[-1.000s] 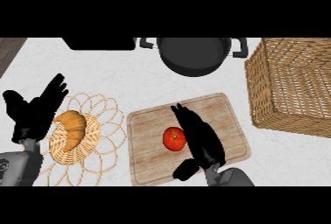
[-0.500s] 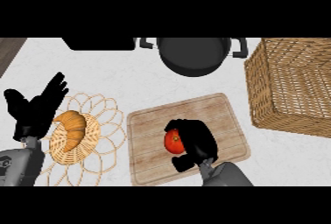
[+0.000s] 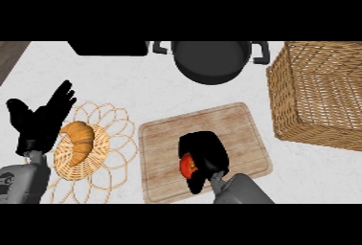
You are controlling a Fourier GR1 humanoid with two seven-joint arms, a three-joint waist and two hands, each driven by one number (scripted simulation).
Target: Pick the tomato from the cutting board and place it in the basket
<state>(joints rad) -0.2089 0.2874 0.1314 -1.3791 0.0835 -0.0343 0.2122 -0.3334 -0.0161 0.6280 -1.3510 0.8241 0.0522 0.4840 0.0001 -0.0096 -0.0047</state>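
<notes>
1. The tomato (image 3: 187,165) is seen on the cutting board (image 3: 170,143), near its lower middle; only a red sliver shows at the left side of the right hand (image 3: 205,155).
2. The right hand is curled over and round the tomato, fingers wrapped on it. Whether the tomato is off the board yet cannot be told.
3. The step in hand is judged to be the grasp and lift. It would be done well if the closure is finished before any rise, and the lift is taken straight up so the fruit is not rolled along the wood.
4. The basket (image 3: 318,95) stands to the right, just beside the board's right edge, its near wall tall. The wall should be cleared from above rather than approached sideways.
5. Open counter is seen between board and basket only as a narrow strip; more room lies above the board, below the dark pot (image 3: 212,60).
6. The left hand (image 3: 42,119) rests open, fingers up, at the left edge beside the wire trivet (image 3: 120,129) bearing a croissant (image 3: 79,139), well apart from the travel path.
</notes>
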